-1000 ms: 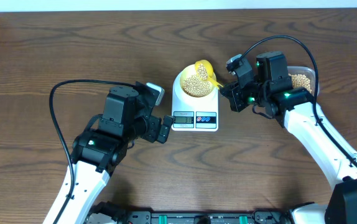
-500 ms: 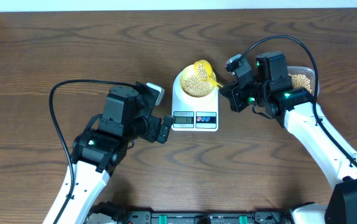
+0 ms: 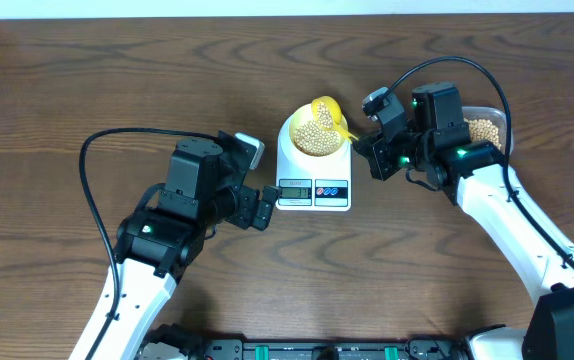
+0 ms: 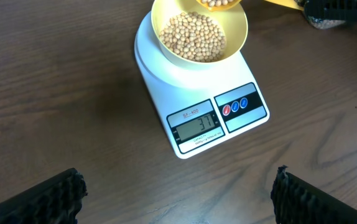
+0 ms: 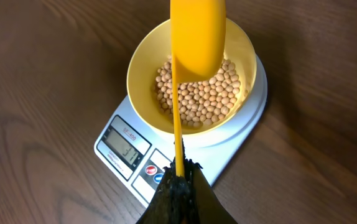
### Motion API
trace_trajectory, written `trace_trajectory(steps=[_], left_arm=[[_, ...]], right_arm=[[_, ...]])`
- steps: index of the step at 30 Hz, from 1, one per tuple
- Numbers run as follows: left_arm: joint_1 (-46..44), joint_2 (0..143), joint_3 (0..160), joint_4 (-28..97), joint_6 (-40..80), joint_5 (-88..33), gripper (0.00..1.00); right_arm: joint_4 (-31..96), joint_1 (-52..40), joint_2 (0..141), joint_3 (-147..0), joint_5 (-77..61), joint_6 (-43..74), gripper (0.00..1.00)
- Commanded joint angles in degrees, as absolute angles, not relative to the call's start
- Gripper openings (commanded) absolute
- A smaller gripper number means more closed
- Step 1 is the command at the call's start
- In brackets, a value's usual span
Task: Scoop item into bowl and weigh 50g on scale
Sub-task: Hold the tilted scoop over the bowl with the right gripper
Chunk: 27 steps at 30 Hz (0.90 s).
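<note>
The pale-yellow bowl (image 3: 297,128) stands on the white scale (image 3: 312,192) and holds a layer of tan beans (image 4: 194,36). My right gripper (image 5: 178,171) is shut on the thin handle of a bright-yellow scoop (image 5: 197,34), which hangs over the bowl's far side with many beans in it. In the right wrist view the bowl's rim (image 5: 142,68) and the scale's display (image 5: 124,144) lie below the scoop. My left gripper (image 4: 178,196) is open just in front of the scale, well above the table, with nothing between its fingers (image 4: 54,199).
A clear plastic tub (image 3: 487,128) with more beans sits at the right, partly behind my right arm. The scale's red and blue buttons (image 4: 234,106) face my left gripper. Bare wooden table surrounds the scale.
</note>
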<state>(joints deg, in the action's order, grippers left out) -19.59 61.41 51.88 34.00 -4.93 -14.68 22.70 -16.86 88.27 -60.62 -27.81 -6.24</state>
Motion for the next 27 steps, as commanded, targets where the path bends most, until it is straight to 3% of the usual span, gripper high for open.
trace_trajectory(steps=[1,27], left_arm=[[-19.3,61.4,51.9,33.7,-5.3,-14.3,0.98],[-19.3,61.4,51.9,33.7,-5.3,-14.3,0.98]], right_arm=[[22.5,-17.3,88.5,-60.9,-28.8,-7.8,0.01],[22.8,-17.3,88.5,-60.9,-28.8,-14.6,0.01]])
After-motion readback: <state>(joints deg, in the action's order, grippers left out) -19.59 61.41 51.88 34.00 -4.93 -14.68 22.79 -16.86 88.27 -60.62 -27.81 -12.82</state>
